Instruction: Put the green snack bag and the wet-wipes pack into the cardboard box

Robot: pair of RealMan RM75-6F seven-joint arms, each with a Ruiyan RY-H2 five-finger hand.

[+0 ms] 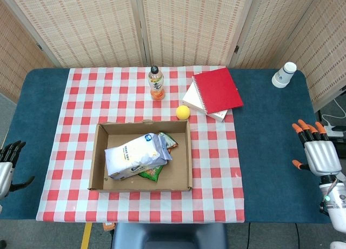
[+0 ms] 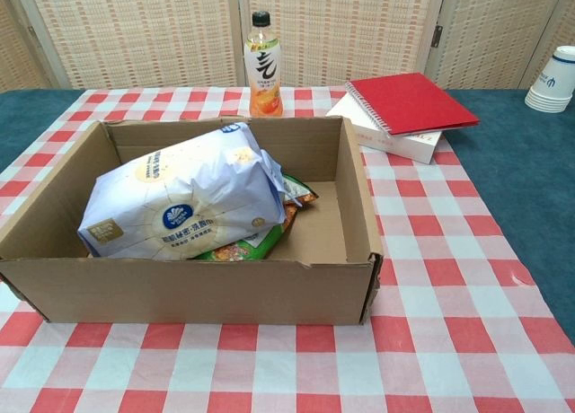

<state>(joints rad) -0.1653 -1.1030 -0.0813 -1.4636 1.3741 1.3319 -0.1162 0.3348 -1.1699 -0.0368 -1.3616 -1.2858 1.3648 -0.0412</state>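
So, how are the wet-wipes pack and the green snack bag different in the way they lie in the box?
The wet-wipes pack is pale blue and white, bulky, and lies on top. The green snack bag is flatter and lies underneath, with only its edges showing. The wet-wipes pack looks much larger than what shows of the green snack bag. Both are inside the cardboard box, the snack bag right of its middle in the chest view.

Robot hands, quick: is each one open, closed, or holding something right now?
Left hand: at the table's left edge, holding nothing; it is open.
Right hand: open, fingers spread, holding nothing, near the table's right edge.
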